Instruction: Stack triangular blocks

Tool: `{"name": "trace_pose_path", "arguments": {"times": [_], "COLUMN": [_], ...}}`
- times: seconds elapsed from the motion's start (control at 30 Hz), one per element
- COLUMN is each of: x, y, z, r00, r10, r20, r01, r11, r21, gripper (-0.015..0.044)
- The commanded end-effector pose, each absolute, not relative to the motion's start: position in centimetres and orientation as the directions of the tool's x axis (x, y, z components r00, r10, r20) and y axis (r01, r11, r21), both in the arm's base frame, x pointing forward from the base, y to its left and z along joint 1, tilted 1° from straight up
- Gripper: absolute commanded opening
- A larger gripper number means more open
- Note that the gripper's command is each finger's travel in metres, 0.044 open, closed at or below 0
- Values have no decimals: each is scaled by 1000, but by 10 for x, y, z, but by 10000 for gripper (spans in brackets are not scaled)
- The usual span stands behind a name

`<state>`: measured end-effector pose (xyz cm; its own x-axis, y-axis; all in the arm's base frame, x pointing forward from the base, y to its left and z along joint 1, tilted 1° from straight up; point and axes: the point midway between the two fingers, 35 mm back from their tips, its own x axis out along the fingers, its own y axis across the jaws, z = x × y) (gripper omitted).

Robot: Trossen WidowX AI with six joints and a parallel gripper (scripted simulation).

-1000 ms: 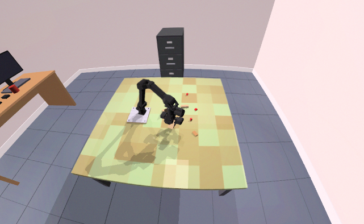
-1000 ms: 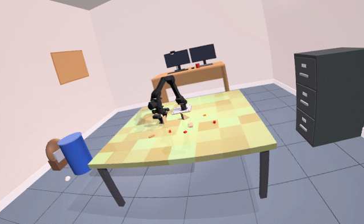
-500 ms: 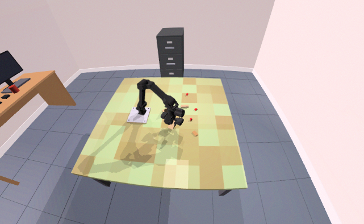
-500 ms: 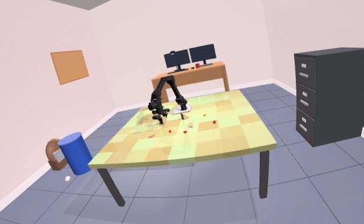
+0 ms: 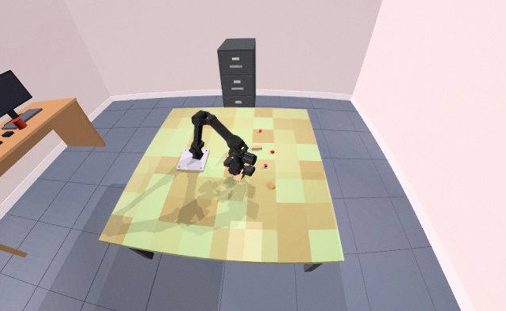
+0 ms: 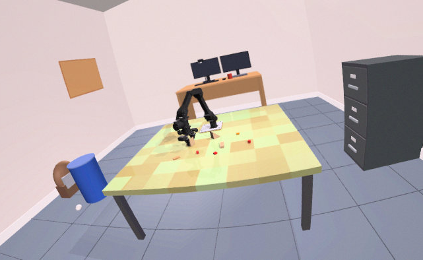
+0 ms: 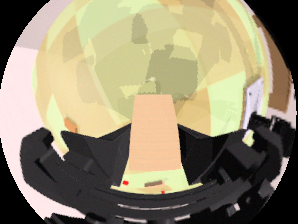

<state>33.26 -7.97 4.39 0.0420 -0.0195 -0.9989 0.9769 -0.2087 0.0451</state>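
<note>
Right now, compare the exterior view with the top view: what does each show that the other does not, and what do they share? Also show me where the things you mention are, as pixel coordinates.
Only the exterior view shows the blue cylinder (image 6: 87, 178), the orange wall board (image 6: 81, 78) and the small white ball (image 6: 78, 207) on the floor.

Only the top view shows nothing clearly its own that I can name; its things appear in the exterior view too.

Both show the black arm (image 5: 223, 130) (image 6: 185, 105), its white base plate (image 5: 185, 165) (image 6: 206, 129), the filing cabinet (image 5: 237, 71) (image 6: 392, 112), the red mug (image 5: 20, 123) (image 6: 229, 76) and the patterned table (image 5: 253, 245) (image 6: 260, 165).
</note>
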Motion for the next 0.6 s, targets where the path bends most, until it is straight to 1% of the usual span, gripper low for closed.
{"name": "trace_pose_path", "arguments": {"times": [0.0, 0.5, 0.53, 0.57], "x": [333, 333, 333, 333], "y": [-80, -80, -80, -80], "z": [44, 44, 44, 44], "r00": [42, 42, 42, 42], "r10": [-19, -19, -19, -19], "r20": [-999, -999, -999, -999], "r01": [977, 977, 977, 977], "r11": [-209, -209, -209, -209], "r21": [45, 45, 45, 45], "gripper": [26, 420, 440, 440]}}
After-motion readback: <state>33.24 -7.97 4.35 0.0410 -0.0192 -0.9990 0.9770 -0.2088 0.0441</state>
